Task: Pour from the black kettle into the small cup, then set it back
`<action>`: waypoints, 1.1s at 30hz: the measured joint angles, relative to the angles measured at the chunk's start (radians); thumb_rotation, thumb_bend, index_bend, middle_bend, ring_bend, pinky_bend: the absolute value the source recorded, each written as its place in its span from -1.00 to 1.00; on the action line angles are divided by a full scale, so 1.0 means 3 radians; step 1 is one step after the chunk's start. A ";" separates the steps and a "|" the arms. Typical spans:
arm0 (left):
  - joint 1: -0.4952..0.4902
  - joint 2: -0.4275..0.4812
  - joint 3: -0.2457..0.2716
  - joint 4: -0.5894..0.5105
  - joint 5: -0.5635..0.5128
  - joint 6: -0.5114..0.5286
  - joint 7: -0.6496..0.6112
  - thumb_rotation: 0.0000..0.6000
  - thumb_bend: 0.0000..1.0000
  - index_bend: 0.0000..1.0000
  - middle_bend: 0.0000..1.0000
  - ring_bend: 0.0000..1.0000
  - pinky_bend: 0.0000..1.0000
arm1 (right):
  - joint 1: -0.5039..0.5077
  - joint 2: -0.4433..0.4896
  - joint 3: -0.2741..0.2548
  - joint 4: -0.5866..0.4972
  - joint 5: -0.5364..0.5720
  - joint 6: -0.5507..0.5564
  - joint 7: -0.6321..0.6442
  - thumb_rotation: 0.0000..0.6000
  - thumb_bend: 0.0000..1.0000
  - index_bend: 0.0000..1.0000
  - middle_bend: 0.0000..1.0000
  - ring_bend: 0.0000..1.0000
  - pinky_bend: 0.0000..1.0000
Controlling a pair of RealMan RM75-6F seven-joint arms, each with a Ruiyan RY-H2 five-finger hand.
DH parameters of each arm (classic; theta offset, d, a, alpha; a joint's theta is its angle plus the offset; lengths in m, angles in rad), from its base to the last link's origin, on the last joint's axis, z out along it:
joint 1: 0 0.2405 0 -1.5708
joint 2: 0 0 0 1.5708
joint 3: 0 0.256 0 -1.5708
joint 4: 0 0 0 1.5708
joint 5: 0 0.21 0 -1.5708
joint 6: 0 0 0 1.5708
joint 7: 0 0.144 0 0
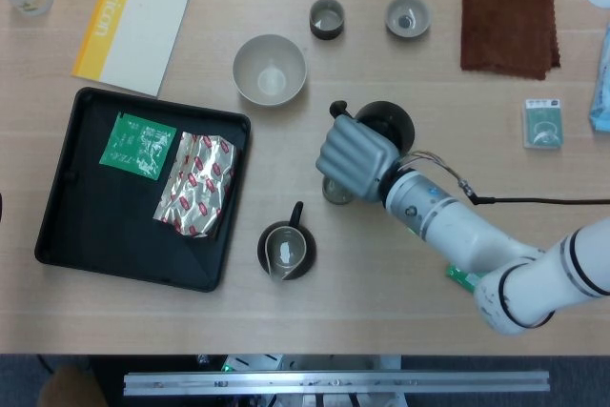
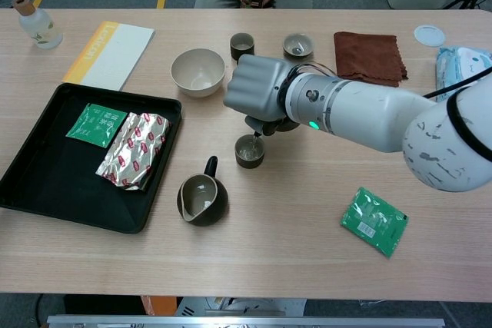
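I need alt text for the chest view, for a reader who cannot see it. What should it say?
The robot's right hand grips the black kettle and tilts it over the small cup at the middle of a wooden table. To the left a black tray holds foil packets, and a dark pitcher stands in front of the cup.
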 measured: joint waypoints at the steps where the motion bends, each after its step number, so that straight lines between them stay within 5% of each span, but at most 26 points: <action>1: -0.0001 0.0000 -0.0002 0.0001 -0.0001 0.0000 -0.0001 1.00 -0.14 -0.69 -0.52 -0.62 -0.66 | 0.0001 -0.0005 0.0002 0.0000 0.0007 0.0006 -0.0009 0.55 0.19 0.70 0.64 0.64 -0.52; 19: 0.0014 -0.0004 -0.0001 0.0030 -0.0024 0.0004 -0.0027 1.00 -0.14 -0.69 -0.52 -0.62 -0.66 | -0.0085 -0.0063 0.0054 0.0021 -0.0001 0.0051 0.0042 0.56 0.16 0.70 0.64 0.64 -0.52; 33: 0.0014 0.0007 -0.0007 0.0007 -0.0043 -0.0008 -0.0004 1.00 -0.14 -0.69 -0.52 -0.62 -0.66 | -0.0422 0.0083 0.0181 -0.0014 -0.0264 -0.0036 0.0765 0.56 0.13 0.70 0.61 0.61 -0.52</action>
